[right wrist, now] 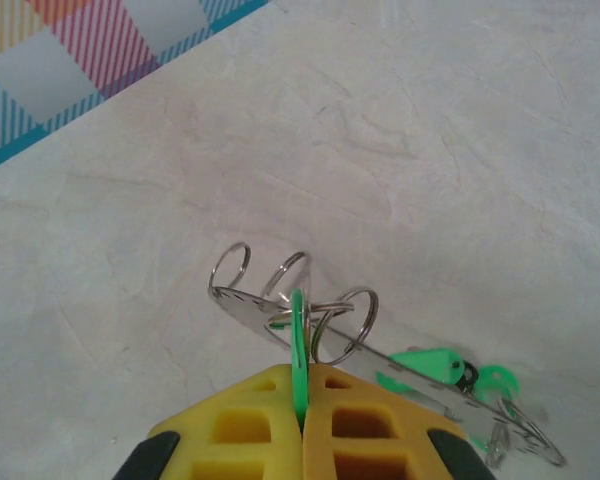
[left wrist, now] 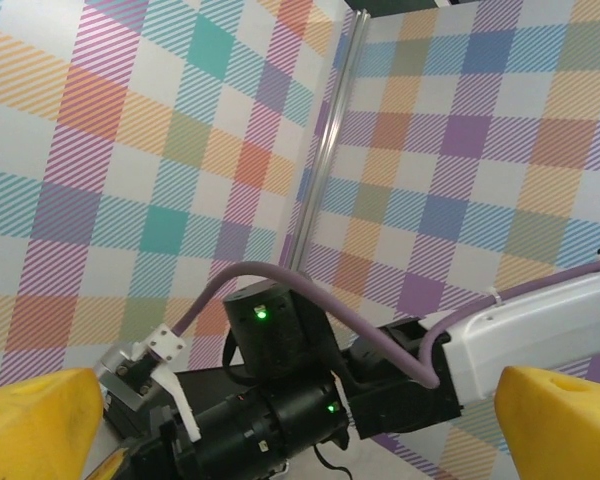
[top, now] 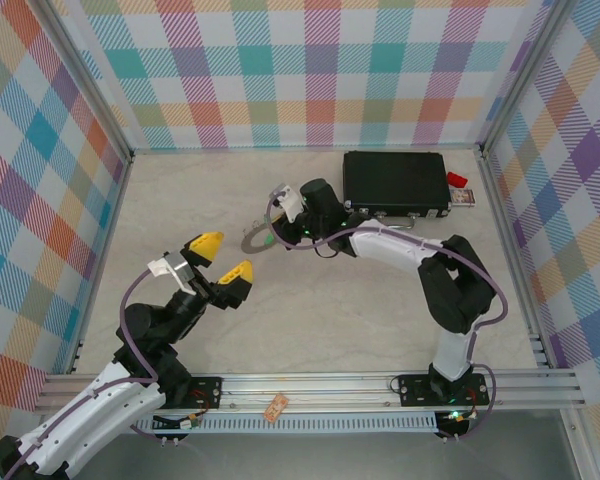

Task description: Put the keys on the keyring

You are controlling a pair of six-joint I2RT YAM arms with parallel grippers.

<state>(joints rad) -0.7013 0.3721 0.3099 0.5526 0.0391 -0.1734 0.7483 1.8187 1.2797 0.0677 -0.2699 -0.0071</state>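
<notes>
Right claw (right wrist: 302, 392): pinching small green plastic-headed key (right wrist: 298, 335) edge-on, likely for threading.
Flat grey metal keyring (right wrist: 242, 301): at twelve o'clock, touching it.
Left claw (top: 227, 256): spread, idle.

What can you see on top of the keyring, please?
Three small wire loops stand along the keyring, a green key is gripped among them by the shut right pincer, and more green keys rest further along. The pincer hides the band's near part.

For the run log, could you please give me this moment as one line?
right gripper: shut on green key at keyring | left gripper: open, empty | other keys: by keyring
</notes>
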